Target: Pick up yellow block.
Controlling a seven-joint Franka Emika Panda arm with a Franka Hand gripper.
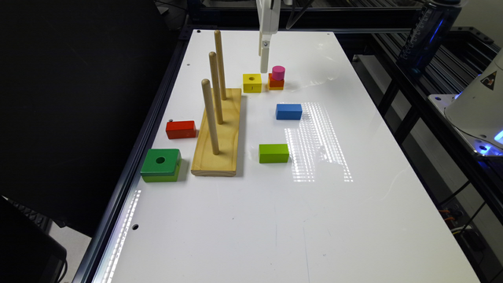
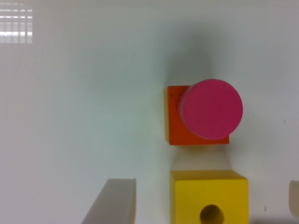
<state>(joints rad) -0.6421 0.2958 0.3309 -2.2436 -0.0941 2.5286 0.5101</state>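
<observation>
Pincer (image 1: 264, 66), released, jaws spread and holding nothing, poised above the white tabletop (image 1: 353, 220) just behind the small bright yellow wooden block with a round hole (image 1: 252, 82). That block rests just beside the stack of a pink cylinder on orange and yellow-orange squares (image 1: 277, 78). A sound grasp likely requires centring the jaws over the yellow block, clear of the stack, before descending. Also present: one wooden three-peg base (image 1: 218, 133), one red, one blue and one light-green plain block, and one green holed block.
</observation>
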